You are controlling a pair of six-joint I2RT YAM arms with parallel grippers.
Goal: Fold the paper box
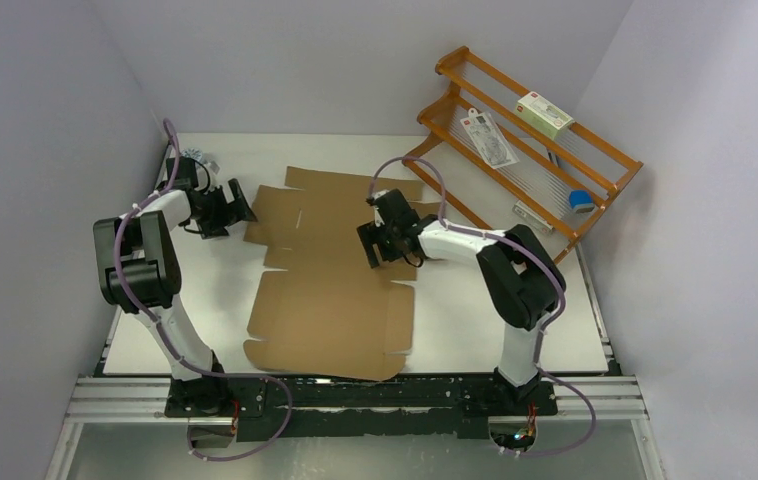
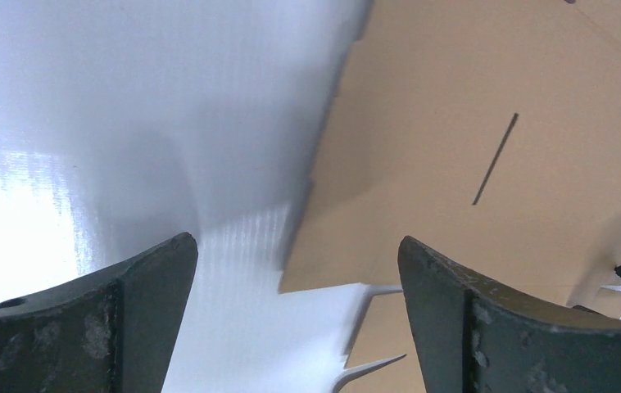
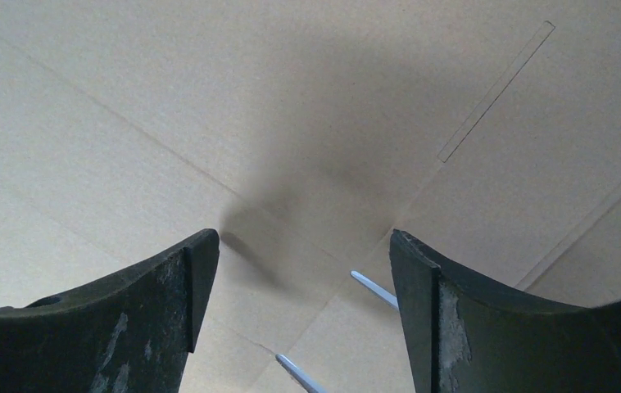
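Note:
The paper box (image 1: 330,275) is a flat brown die-cut cardboard sheet lying unfolded on the white table (image 1: 495,330). My left gripper (image 1: 238,210) is open at the sheet's far left flap edge; in the left wrist view the flap corner (image 2: 422,180) lies between the open fingers (image 2: 151,295), over the table. My right gripper (image 1: 380,248) is open and empty, low over the middle right of the sheet; the right wrist view shows creases and cut slits of the cardboard (image 3: 307,147) between its fingers (image 3: 422,295).
An orange wooden rack (image 1: 515,140) leans at the back right with a small white carton (image 1: 543,112), a packet (image 1: 488,137) and a blue item (image 1: 581,200). Grey walls stand on both sides. A metal rail (image 1: 355,395) runs along the near edge.

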